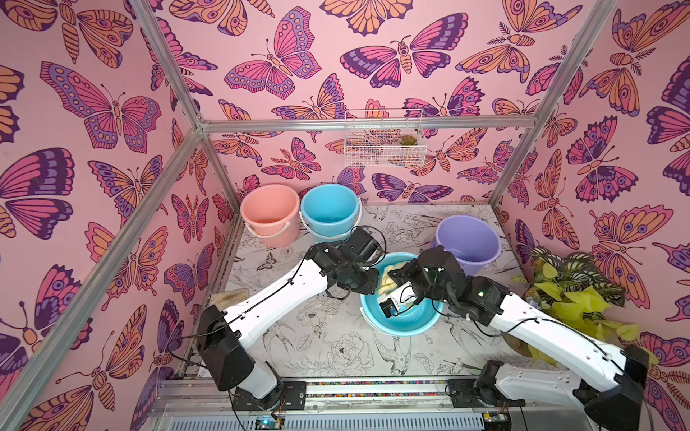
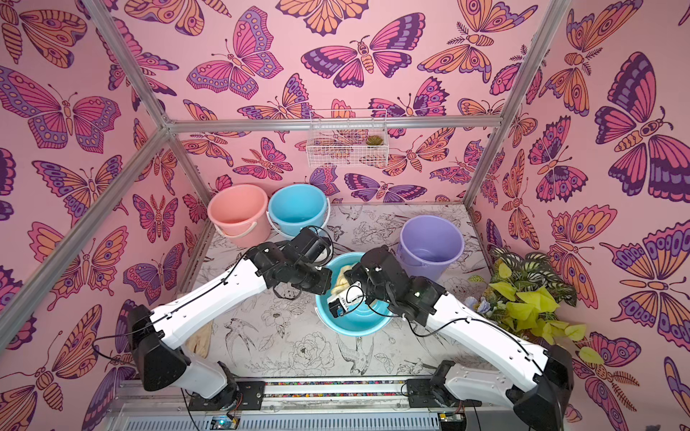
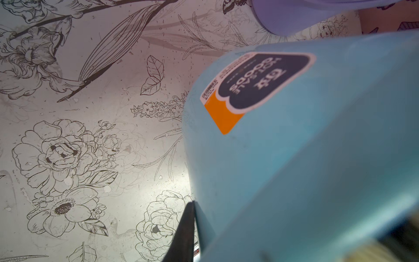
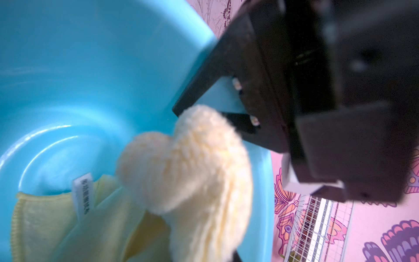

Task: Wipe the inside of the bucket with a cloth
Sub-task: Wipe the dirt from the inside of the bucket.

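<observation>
The cloth (image 4: 192,163), fluffy pale yellow with a stitched hem and a small printed label (image 4: 81,192), lies bunched inside the smooth, round blue plastic bucket (image 1: 407,321), where the right gripper (image 1: 394,278) is clenched on it. The left gripper (image 4: 201,106) pinches the bucket's rim, one finger on each side. A navy-and-orange sticker (image 3: 254,86) sits on the outer wall. The table (image 1: 317,336) bears inked flowers and birds. A pink bucket (image 1: 269,212), a second blue bucket (image 1: 330,209) and a purple bucket (image 1: 466,239) stand behind, before butterfly-papered walls (image 1: 93,149).
</observation>
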`<state>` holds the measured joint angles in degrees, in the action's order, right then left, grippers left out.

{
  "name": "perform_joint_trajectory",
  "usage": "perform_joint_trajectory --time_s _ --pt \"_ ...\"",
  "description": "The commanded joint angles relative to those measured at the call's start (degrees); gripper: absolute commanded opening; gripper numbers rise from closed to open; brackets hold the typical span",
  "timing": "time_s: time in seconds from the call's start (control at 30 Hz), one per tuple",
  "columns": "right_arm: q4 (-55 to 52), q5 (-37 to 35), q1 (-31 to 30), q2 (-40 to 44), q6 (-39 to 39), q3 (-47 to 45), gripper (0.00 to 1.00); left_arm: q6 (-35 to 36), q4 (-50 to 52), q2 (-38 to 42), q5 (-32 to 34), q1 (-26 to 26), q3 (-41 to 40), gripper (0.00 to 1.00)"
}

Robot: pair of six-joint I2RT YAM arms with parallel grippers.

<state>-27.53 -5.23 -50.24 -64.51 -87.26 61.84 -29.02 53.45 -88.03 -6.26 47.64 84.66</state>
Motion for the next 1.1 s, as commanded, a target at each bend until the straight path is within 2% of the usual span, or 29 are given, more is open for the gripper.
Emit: perform_joint_trajectory --time_s 0.0,0.2,0.4,0.8,1.07 --pt "-11.03 -6.11 -2.23 0.32 -0.59 3.98 0.0 -0.34 -1.0 -0.51 -0.69 -0.26 1.21 0.0" --pt "-23.1 -15.03 -5.4 -5.25 -1.25 10.52 0.0 -0.3 -0.14 -1.06 -0.39 -0.26 1.55 0.0" --pt "-21.74 -17.26 -5.39 -10.61 -0.51 9.2 0.0 -0.41 1.21 -0.91 0.17 -0.31 1.91 0.0" --pt "-13.55 -9.2 -1.65 -21.41 4.19 5.25 0.0 -0.73 2.62 1.28 0.72 -0.27 0.86 0.0" --pt "-3.83 -3.05 1.93 -27.6 7.72 0.16 0.0 -0.73 2.67 1.71 1.34 -0.26 0.33 0.0"
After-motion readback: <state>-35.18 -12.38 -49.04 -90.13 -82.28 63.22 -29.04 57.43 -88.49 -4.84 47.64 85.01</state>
